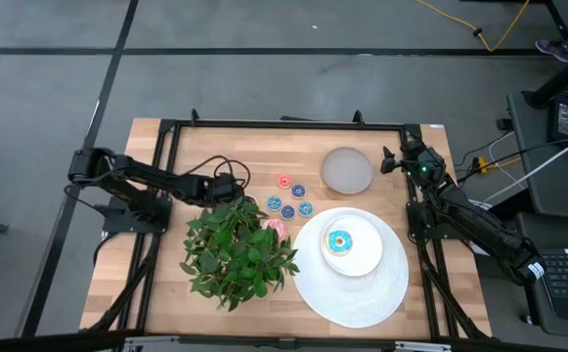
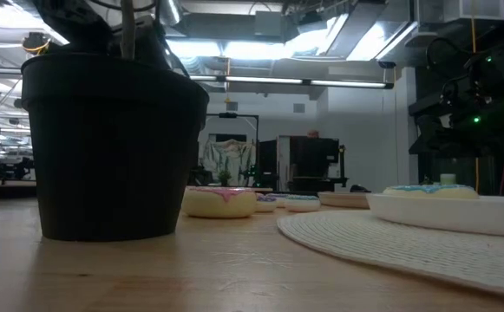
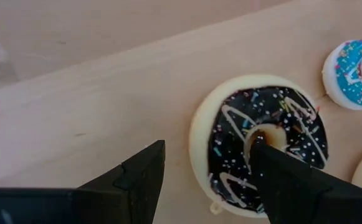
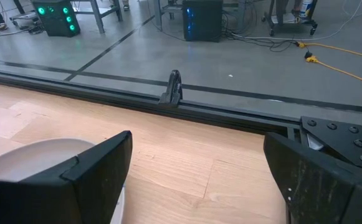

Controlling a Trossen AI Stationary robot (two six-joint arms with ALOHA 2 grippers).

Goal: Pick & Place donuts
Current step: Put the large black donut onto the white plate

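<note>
My left gripper (image 3: 209,180) hangs spread over the dark-brown iced ring donut with sprinkles (image 3: 258,149), one finger over its hole, the other over bare wood beside it. The donut lies on the wooden table (image 1: 156,156), seemingly hidden under the leafy green plant (image 1: 235,249) from above. I judge this the grasp step; next, lower and close. My right gripper (image 4: 196,180) waits spread near the round grey dish (image 1: 347,169).

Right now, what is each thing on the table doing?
Left gripper: fingers open, straddling one side of the brown donut.
Brown donut: flat on table, not gripped.
Right gripper: fingers open, empty.
Blue donut: on white plate.
Pink donut: on table, by plant.
Tiny rings: loose on table.
Grey dish: empty.
Plant: upright.
</note>
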